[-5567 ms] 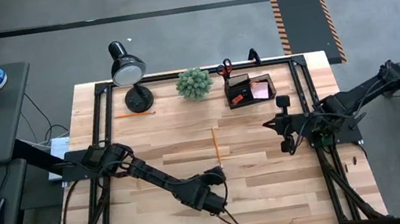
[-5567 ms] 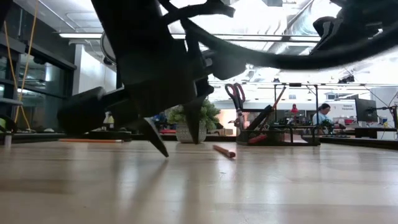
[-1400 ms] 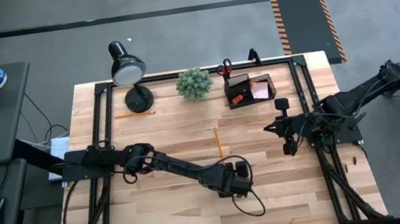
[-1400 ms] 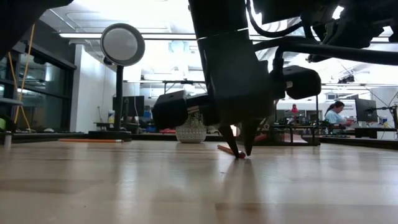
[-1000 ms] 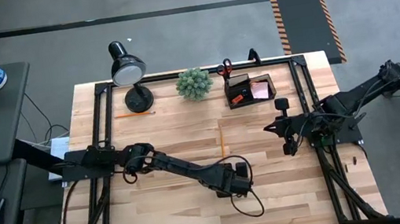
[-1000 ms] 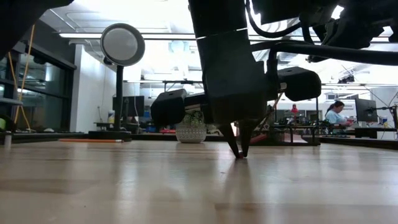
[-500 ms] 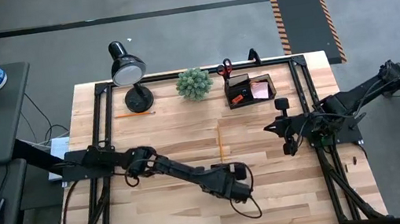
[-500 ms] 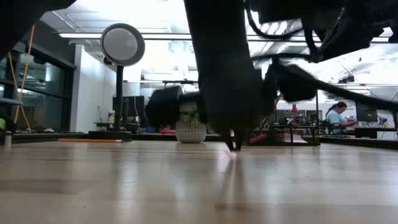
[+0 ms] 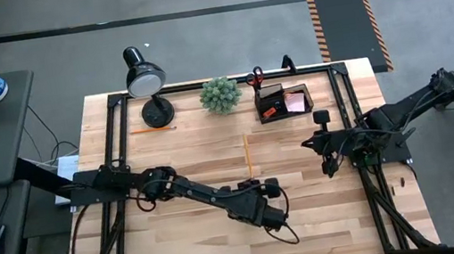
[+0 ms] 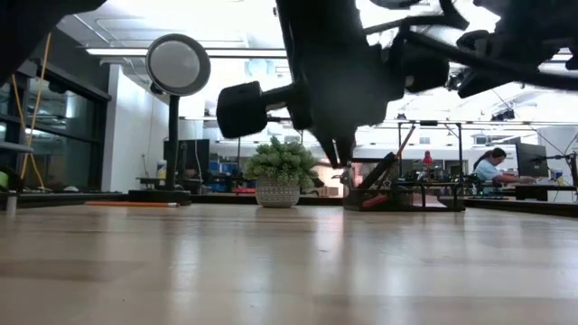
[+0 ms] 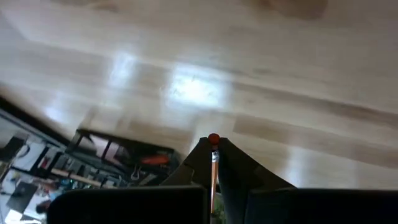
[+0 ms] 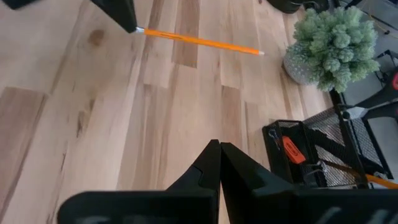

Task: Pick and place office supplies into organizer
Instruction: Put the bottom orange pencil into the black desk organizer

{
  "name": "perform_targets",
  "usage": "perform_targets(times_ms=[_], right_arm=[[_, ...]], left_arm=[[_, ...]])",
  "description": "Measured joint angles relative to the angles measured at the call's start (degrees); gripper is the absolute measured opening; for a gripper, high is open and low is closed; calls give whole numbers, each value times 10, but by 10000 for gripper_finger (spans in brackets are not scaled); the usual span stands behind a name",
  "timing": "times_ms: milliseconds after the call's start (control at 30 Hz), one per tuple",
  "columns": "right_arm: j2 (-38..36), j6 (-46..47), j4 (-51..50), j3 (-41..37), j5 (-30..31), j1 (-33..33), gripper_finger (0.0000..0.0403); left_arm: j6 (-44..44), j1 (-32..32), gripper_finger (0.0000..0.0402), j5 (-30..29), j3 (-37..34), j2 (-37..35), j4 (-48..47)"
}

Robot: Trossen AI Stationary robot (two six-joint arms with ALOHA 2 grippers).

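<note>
An orange pencil point(image 9: 247, 155) points toward the table's far edge, its red eraser end point(image 11: 213, 138) at the near end. My left gripper point(image 9: 253, 182) is shut on that end, near the table's middle and well above the wood point(image 10: 336, 161). The black organizer point(image 9: 282, 101) stands at the far right with red-handled scissors point(image 9: 255, 76), a pink pad point(image 9: 298, 101) and a red piece point(image 12: 292, 149) inside. A second pencil point(image 9: 153, 130) lies flat by the lamp's base. My right gripper point(image 9: 305, 144) waits shut at the right, holding nothing. My left gripper pinches the pencil at its eraser end point(image 12: 139, 30) between the tips of its two fingers; the red eraser point(image 11: 213, 138) shows just past them. The fingers slant down from the near side. That end is raised off the table; whether the point point(image 12: 260, 53) is clear, I cannot tell.
A black desk lamp point(image 9: 143, 78) and a green plant ball in a pot point(image 9: 219, 95) stand along the far edge, left of the organizer. Bare wood lies between the held pencil and the organizer. A person sits in the room beyond the table point(image 10: 492, 167).
My left gripper, its fingertips down on the wood at the pencil's eraser end a second ago, has risen and tipped its wrist. The eraser end has come up with it, clear of the table. The pencil still points toward the far edge.
</note>
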Motion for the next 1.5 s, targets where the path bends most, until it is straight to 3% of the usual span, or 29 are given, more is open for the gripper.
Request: perform_targets(times_ms=[433,733,1000,1333,1500], right_arm=[[0,13,26,0,14,0,0],[1,11,50,0,13,0,0],[1,11,72,-7,7,0,0],[1,13,153,-76,-13,0,0],[3,8,211,-107,-21,0,0]], left_arm=[[-48,27,0,-27,21,-41,-50],[-94,92,0,9,21,-112,-20],[-79,148,0,74,21,-177,96],[-49,188,0,181,22,-229,281],[-98,218,0,223,22,-229,369]])
